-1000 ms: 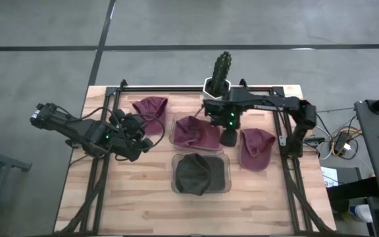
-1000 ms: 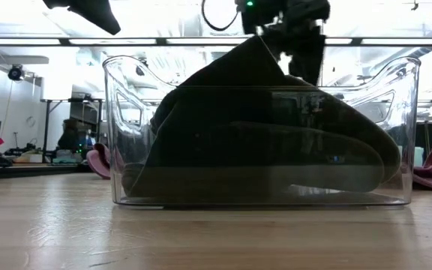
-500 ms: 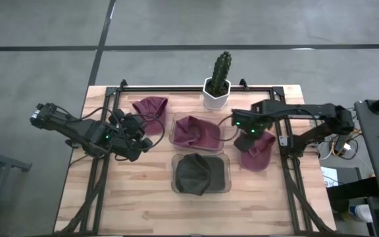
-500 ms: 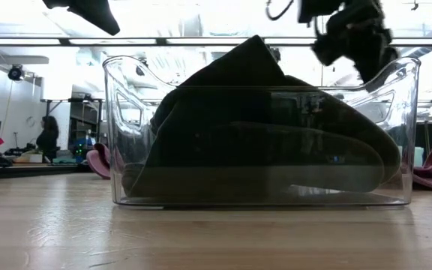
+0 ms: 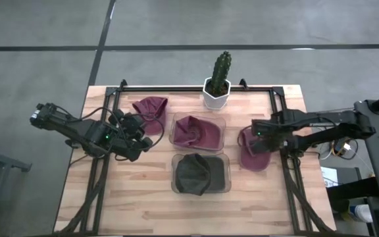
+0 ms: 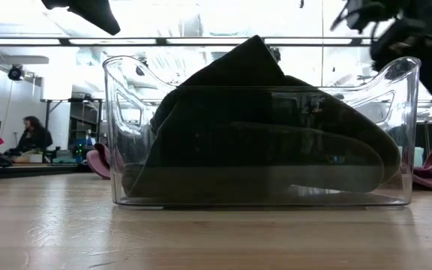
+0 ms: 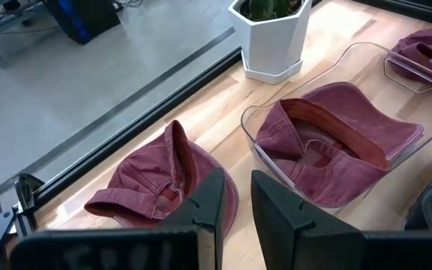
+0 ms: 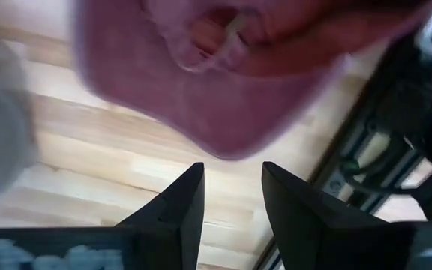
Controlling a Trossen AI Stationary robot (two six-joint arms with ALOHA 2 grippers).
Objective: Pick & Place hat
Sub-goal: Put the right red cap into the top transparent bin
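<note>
High view: right gripper (image 5: 260,139), fingers parted and empty, has been swung from the maroon-hat bin (image 5: 197,131) to the three-o'clock hat (image 5: 254,151), suggesting the next pick.

A crumpled maroon cloth cap (image 5: 149,106) lies loose on the wooden table near its far left. A second maroon cap (image 5: 197,131) sits folded inside the far clear plastic bin (image 5: 174,122). A dark olive cap (image 5: 198,174) fills the near clear bin (image 5: 227,176), its peak rising above the rim. A third maroon cap (image 5: 254,151) lies on the table's right side.
</note>
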